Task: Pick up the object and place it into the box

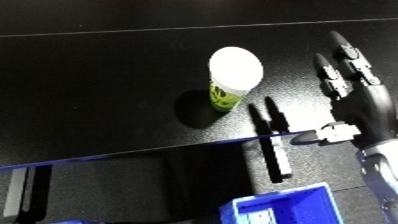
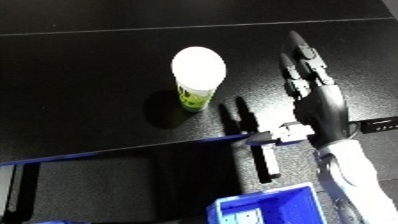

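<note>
Black and faintly speckled, the worktop [image 1: 107, 75] fills most of the left eye view, with a thin pale line running across near its far edge. A cup [image 1: 233, 80] with a white lid and a green-printed side stands upright on it, right of the middle and well back from the near edge, casting a dark shadow to its left. The right hand [image 1: 360, 95] reaches in along the worktop's right side, its black fingers straight and spread, pointing toward the far edge; it lies near the cup on the cup's right and does not touch it. The near edge of the worktop shows as a blue-lit strip, and below it, toward the lower right corner of the view, sits the blue bin [image 1: 284, 207], only partly in view.

Seen from the right eye view, the same cup [image 2: 197, 77] stands alone with bare worktop between it and the right hand [image 2: 318, 102]. The hand's thumb [image 2: 280, 134] sticks out to the left close to the near edge, and nothing is held in the open hand. A white forearm [image 2: 351, 175] runs down to the lower right, beside the bin [image 2: 266, 210]. No left hand shows in either view.
</note>
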Robot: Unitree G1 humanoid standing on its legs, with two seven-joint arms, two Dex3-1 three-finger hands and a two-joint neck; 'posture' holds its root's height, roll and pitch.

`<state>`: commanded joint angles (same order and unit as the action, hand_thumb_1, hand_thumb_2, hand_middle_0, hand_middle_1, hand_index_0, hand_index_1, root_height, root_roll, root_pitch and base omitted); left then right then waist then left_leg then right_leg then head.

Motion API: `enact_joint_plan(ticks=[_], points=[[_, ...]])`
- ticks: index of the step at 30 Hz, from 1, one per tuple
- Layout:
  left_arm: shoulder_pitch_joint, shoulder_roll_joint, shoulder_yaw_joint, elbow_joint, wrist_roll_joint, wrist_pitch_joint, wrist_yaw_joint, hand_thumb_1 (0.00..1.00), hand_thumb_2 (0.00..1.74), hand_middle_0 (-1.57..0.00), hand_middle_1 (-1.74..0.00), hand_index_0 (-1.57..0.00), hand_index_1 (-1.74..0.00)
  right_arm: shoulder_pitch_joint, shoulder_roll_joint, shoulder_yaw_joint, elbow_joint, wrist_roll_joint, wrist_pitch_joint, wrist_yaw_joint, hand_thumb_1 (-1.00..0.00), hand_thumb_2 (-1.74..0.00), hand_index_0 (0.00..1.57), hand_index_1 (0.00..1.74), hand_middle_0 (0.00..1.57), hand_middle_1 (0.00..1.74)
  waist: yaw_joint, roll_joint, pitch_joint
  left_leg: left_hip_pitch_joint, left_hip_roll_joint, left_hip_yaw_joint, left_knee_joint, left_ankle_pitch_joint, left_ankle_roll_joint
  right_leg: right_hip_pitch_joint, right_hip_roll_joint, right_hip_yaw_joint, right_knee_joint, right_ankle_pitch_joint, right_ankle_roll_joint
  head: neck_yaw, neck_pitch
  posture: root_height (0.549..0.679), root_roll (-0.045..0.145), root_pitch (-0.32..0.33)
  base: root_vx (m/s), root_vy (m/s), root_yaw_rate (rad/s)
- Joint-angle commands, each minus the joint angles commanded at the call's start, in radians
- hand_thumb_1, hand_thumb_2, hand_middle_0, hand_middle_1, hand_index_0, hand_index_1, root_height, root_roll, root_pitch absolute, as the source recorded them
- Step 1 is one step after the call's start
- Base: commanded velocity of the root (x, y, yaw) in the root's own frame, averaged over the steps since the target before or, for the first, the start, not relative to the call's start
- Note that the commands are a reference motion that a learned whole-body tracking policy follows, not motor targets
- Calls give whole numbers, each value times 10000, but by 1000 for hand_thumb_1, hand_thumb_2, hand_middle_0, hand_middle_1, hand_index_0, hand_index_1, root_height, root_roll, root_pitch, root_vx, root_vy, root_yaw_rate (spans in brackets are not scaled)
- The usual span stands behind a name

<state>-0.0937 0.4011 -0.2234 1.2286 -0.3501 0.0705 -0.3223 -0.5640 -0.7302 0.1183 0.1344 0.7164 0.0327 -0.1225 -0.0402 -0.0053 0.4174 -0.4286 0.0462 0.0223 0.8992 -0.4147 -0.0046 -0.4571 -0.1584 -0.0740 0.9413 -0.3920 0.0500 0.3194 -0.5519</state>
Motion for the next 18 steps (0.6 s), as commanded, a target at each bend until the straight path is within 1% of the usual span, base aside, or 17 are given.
enact_joint_plan(ticks=[5,10,18], points=[[-63,-50,-98,-46,-21,23,19,0,0,0,0,0,0,-358,109,360,445,-16,291,71,0,0,0,0,0,0,88,58,30,-4,-14,11,-13,14,-10,-11,-21,22,-12,16,-22,393,142,612,40,-70,22,11,51],[-89,-59,-210,-128,-113,75,44,0,0,0,0,0,0,-737,197,682,932,14,380,252,0,0,0,0,0,0,176,135,58,-12,-14,14,-10,27,-34,-49,-43,44,16,30,-33,861,222,611,41,-71,24,14,58],[-109,-57,-354,-224,-230,144,93,0,0,0,0,0,0,-1554,369,1270,1634,291,565,505,0,0,0,0,0,0,373,249,126,-121,-68,-19,117,5,-30,-209,-88,49,190,2,-63,1644,490,609,45,-70,31,16,55]])
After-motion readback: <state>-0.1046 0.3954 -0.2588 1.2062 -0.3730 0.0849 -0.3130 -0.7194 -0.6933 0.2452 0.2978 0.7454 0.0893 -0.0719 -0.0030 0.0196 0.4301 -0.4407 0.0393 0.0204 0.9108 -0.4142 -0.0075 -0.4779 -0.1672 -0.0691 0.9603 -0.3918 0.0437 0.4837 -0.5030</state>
